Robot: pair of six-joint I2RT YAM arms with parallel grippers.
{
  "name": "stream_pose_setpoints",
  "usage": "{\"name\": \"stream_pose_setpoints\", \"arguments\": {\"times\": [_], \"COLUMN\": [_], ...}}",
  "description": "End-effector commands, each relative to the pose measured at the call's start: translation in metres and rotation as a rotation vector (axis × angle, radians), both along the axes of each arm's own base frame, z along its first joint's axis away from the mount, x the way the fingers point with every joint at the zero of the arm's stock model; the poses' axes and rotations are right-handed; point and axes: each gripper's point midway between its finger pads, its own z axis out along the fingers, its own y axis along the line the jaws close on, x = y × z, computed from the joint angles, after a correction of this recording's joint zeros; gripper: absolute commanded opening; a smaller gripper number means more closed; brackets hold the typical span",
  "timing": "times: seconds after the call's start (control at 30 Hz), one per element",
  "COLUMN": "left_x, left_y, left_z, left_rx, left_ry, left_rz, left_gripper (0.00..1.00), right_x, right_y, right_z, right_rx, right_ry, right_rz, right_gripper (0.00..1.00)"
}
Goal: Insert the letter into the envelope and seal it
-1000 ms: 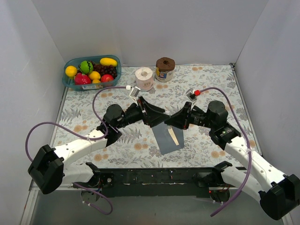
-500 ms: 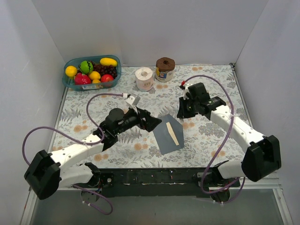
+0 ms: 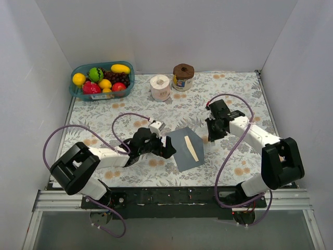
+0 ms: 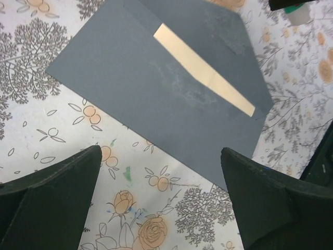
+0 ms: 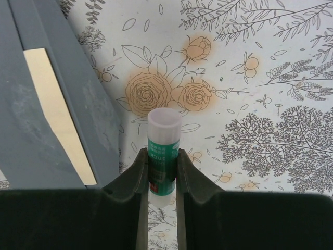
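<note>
White-walled booth, floral-print worktop [image 3: 239,88].

The envelope [image 3: 182,153] is lying flat mid-worktop, between the two arms. The letter [image 3: 191,147] is sitting inside it, with only a narrow cream strip showing between the envelope body and the pointed flap. The same strip is showing in both wrist views.

The left gripper [image 3: 169,147] is hanging low at the envelope's edge on the left-arm side. Its jaws are spread wide with nothing between them. In the left wrist view the two dark fingers [image 4: 52,203] are framing bare worktop and the near edge of the envelope [image 4: 130,78], with the letter strip [image 4: 203,78] beyond them. I can't tell whether they are touching the paper.

The right gripper [image 3: 210,133] is sitting on the other side of the envelope, near it but apart. It is clamped on a glue stick [image 5: 164,156] with a white cap and a green label. The stick is pointing out past the fingertips, over bare worktop just beside the envelope's flap side [image 5: 83,94].

Along the back wall, well clear of the arms, a fruit basket [image 3: 112,95], a paper roll [image 3: 160,87] and a brown-lidded jar [image 3: 183,76] are standing.
</note>
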Motion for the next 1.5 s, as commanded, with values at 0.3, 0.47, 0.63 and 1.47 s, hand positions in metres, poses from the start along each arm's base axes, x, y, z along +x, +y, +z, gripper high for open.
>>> {"name": "stream_pose_setpoints", "arguments": {"times": [0.3,0.47,0.63,1.47], "left_x": [0.009,0.011,0.014,-0.008], "left_y": [-0.011,-0.019,-0.028,-0.039], "left_z": [-0.015,0.001,0.017,-0.054], "left_rx": [0.08,0.061,0.013,0.062], "left_ry": [-0.051,-0.09,-0.11,0.092], "left_rz": [-0.032,-0.043,-0.058,-0.146], "left_gripper": [0.86,0.46,0.0,0.0], "right_x": [0.011,0.008,0.006,-0.007], "right_y": [0.004,0.004,0.004,0.045], "right_z": [-0.031,-0.034,-0.035,-0.012], "right_rx": [-0.004,0.004,0.012,0.245], "right_ry": [0.03,0.033,0.031,0.029], "right_rz": [0.027,0.031,0.03,0.198], "right_gripper": [0.01,0.01,0.01,0.01]}}
